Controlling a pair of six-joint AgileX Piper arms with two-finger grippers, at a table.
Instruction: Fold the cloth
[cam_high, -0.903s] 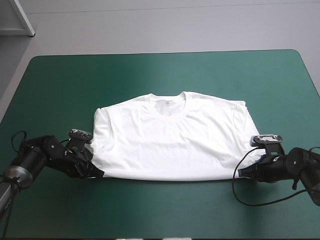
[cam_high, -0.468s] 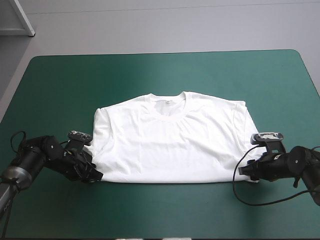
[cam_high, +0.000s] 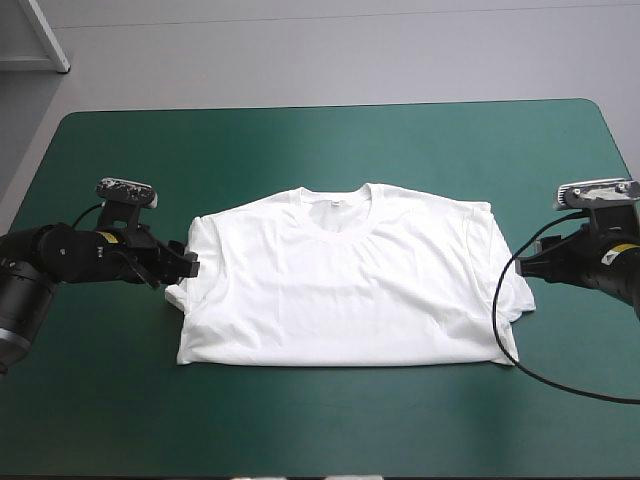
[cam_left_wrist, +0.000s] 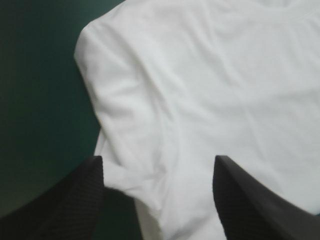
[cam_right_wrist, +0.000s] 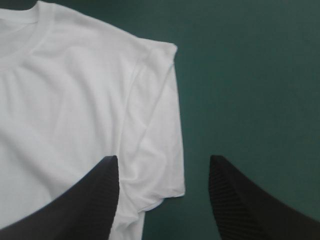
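My table (cam_high: 320, 150) wears a teal-green cover, and the white T-shirt (cam_high: 345, 300) lies spread flat on it with the collar toward the far edge. One sleeve end rests on the cover between my left fingers (cam_left_wrist: 60, 200), with bare green beside the outer one. The other sleeve lies just ahead of my right fingers (cam_right_wrist: 75, 205), close to the inner one. Bare cover stretches ahead of its partner.

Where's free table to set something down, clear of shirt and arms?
Widest free patch: teal-green table between the T-shirt's collar and the far edge. A narrower strip runs between its near edge and the table's near edge. Crowded at both sleeves: left gripper and right gripper, open, sit there.
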